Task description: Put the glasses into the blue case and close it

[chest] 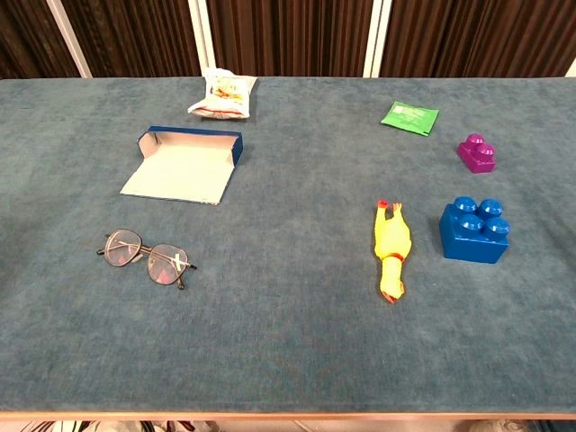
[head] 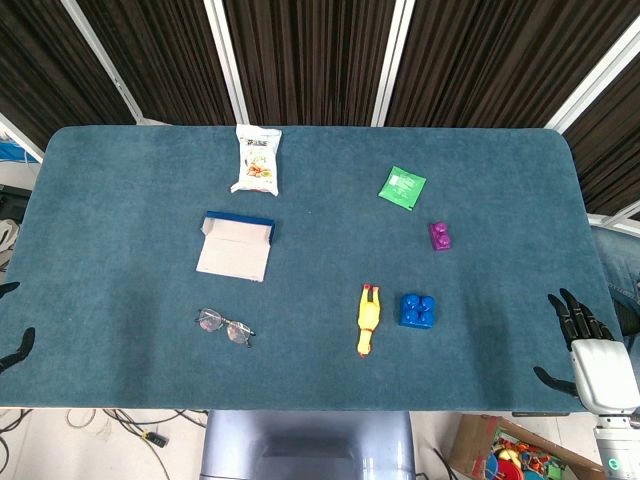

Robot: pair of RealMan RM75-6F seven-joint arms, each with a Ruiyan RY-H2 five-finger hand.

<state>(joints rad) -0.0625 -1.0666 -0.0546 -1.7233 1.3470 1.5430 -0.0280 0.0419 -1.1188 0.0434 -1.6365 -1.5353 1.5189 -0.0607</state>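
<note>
So I'm looking at the glasses (chest: 147,259) lying folded near the table's front-left, long axis running left-right, just in front of the open blue case (chest: 184,164), nearer my left hand (head: 14,345) (can't tell its fingers), while my right hand (head: 590,345) is sitting empty, fingers apart.

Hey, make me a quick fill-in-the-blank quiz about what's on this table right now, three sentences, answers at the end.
1. The blue case lies with its lid ____.
2. The glasses rest on the table, ____ the case.
3. The rubber chicken lies beside the ____ block.
Missing words: open; outside; blue
</note>
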